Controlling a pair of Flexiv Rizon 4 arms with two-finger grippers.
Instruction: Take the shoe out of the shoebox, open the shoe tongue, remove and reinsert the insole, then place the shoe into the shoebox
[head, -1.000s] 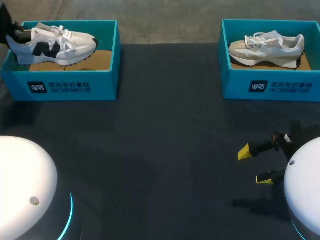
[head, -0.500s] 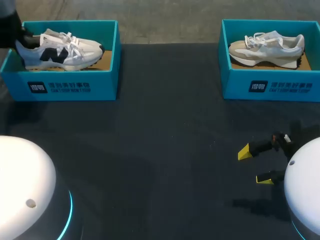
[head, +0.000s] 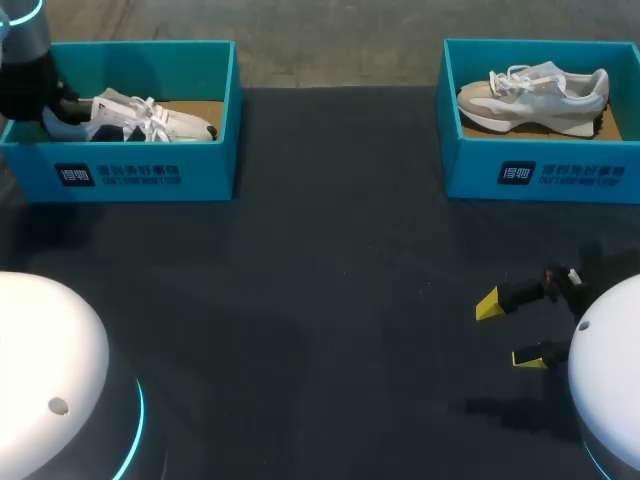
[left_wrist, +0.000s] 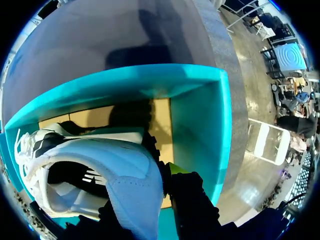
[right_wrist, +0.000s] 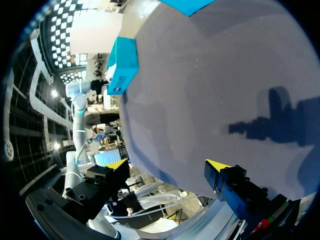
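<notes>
Overhead shot of my dark table w/ two teal shoeboxes along its far edge. The L shoebox sits at the far-left corner and the R shoebox at the far-right corner, well apart.

My L arm comes in over the far-left corner and dips into the L shoebox at its left end. The L jaws are closed on the heel of the white shoe — white w/ dark side panels and white laces. The shoe is inside the L shoebox, low btw. its walls, heel at the box's left end and toe toward its right end. In the L wrist view the pale heel collar fills the space btw. the fingers. One L yellow tip shows pressed against the heel's side; the other is hidden behind fabric. Beneath the shoe is the brown cardboard floor of the box. I can't tell whether the sole rests fully on that floor.

The R shoebox holds a beige shoe, upright on its sole, toe pointing left. Neither arm touches it.

My R arm comes in at the near-right corner. The R jaws hang over the table near its right edge, wide open — the R yellow tips stand well apart, pointing toward the table's middle. The R wrist view agrees: both tips are spread, w/ dark tabletop and the arm's shadow ahead of them.
</notes>
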